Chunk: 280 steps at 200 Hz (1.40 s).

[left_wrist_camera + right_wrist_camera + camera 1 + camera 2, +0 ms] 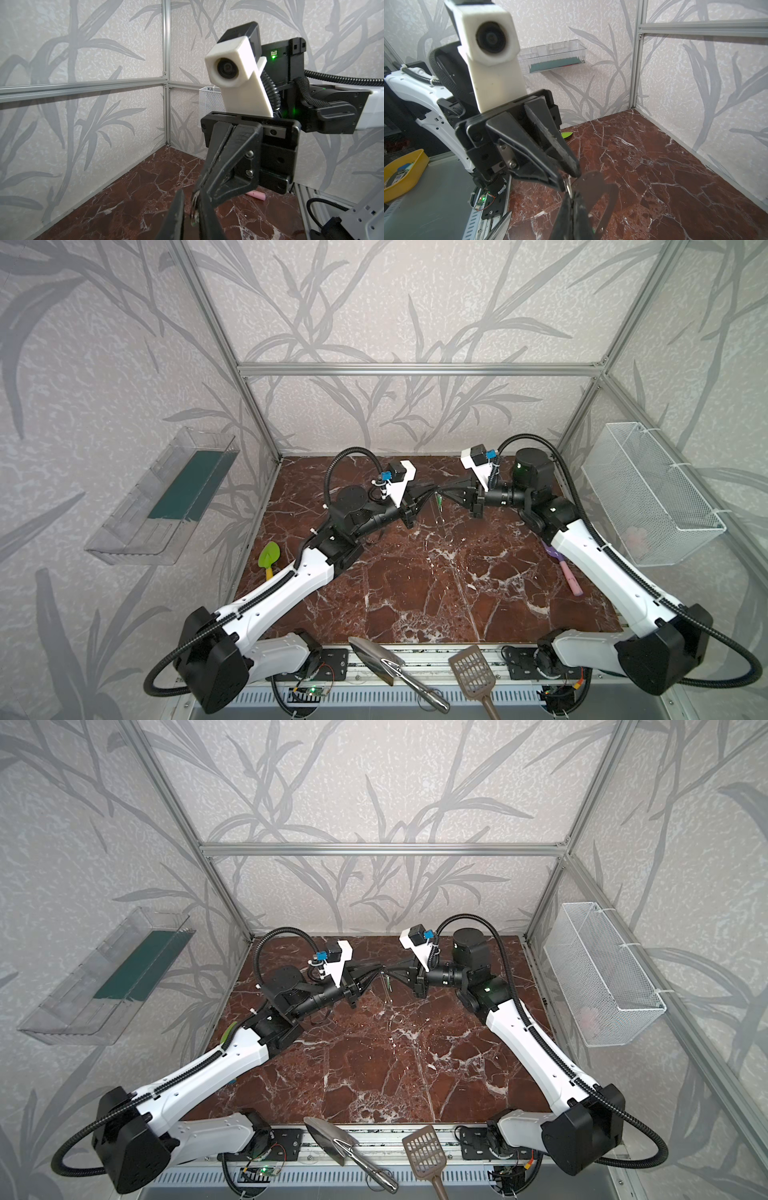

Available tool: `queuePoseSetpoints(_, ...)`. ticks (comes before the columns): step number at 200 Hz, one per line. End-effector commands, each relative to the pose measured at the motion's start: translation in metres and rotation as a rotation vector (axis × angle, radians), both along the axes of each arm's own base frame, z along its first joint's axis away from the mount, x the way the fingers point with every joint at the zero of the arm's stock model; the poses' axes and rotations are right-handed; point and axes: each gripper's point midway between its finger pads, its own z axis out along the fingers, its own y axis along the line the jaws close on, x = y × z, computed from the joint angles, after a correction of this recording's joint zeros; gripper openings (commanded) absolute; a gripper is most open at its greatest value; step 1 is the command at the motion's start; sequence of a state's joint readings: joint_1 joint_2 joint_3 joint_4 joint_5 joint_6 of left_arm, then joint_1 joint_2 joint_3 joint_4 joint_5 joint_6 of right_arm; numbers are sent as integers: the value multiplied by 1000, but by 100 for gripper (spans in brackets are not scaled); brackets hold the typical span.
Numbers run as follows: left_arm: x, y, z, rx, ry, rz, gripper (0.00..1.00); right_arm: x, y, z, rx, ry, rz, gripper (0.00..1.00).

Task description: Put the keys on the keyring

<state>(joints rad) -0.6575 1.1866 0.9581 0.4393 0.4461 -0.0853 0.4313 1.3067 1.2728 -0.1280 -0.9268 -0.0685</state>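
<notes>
Both grippers meet tip to tip above the far middle of the marble table [415, 593]. The metal keyring [195, 207] sits between them, with the green-headed key [439, 501] hanging just below it in both top views. My right gripper [571, 195] is shut on the keyring [568, 187]. My left gripper [191, 199] stands slightly open around the ring. A gap shows on one side, and the ring rests against the other finger. In the left wrist view only a speck of the key's green [193, 223] shows.
A lime-green scoop [268, 553] lies at the left edge and a pink-handled tool [567, 576] by the right arm. A metal trowel [374, 659] and a brown slotted scoop [471, 670] lie at the front rail. A wire basket [648, 493] and a clear tray [166, 497] hang on the side walls.
</notes>
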Motion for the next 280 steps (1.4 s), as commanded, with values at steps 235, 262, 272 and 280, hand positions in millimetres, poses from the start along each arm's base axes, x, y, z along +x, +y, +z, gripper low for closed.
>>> queuePoseSetpoints(235, -40, -15, -14, 433, 122, -203, 18, -31, -2, -14, -417, -134, 157, 0)
queuePoseSetpoints(262, -36, -16, -18, 441, 125, -198, 18, -33, -2, -15, -413, -128, 165, 0)
queuePoseSetpoints(272, -35, -16, -19, 445, 126, -195, 18, -33, -1, -15, -408, -125, 169, 0)
queuePoseSetpoints(280, -35, -17, -19, 445, 124, -195, 18, -34, -1, -14, -404, -125, 172, 0)
